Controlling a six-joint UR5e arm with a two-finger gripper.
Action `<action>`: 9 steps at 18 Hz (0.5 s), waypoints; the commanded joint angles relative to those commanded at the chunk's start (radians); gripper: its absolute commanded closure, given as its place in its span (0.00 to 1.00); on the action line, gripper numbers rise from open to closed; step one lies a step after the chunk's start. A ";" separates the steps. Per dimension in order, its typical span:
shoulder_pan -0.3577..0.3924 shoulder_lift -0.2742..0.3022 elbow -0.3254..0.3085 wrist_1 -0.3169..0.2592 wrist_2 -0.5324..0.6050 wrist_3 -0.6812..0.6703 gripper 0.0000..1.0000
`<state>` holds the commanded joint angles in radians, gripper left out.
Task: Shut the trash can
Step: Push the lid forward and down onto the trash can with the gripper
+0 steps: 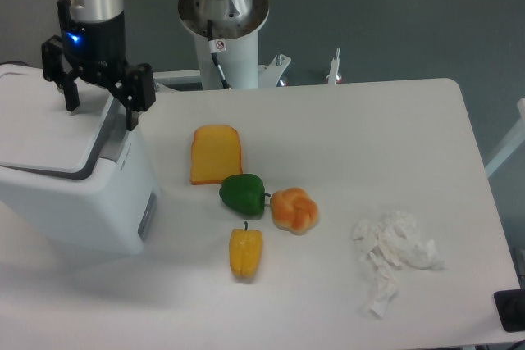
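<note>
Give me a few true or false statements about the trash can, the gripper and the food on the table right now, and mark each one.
1. The trash can lid is down over the opening. True.
2. The gripper is above the trash can's rear edge with fingers spread. True.
3. The green pepper is inside the trash can. False: it lies on the table, beside the bread roll.
4. The crumpled tissue lies right next to the trash can. False: it sits far off, near the table's opposite side.
5. The yellow pepper lies nearer the camera than the green one. True.
</note>
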<state>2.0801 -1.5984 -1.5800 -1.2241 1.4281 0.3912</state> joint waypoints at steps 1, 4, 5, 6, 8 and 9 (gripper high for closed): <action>0.000 -0.005 0.000 0.000 0.000 0.000 0.00; 0.002 -0.012 0.002 0.002 0.002 0.000 0.00; 0.003 -0.012 0.002 0.002 0.000 0.000 0.00; 0.005 -0.012 0.003 0.003 0.002 0.000 0.00; 0.018 -0.011 0.003 0.017 0.000 0.000 0.00; 0.021 -0.012 0.003 0.021 0.000 0.000 0.00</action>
<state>2.1015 -1.6107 -1.5769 -1.2027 1.4281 0.3912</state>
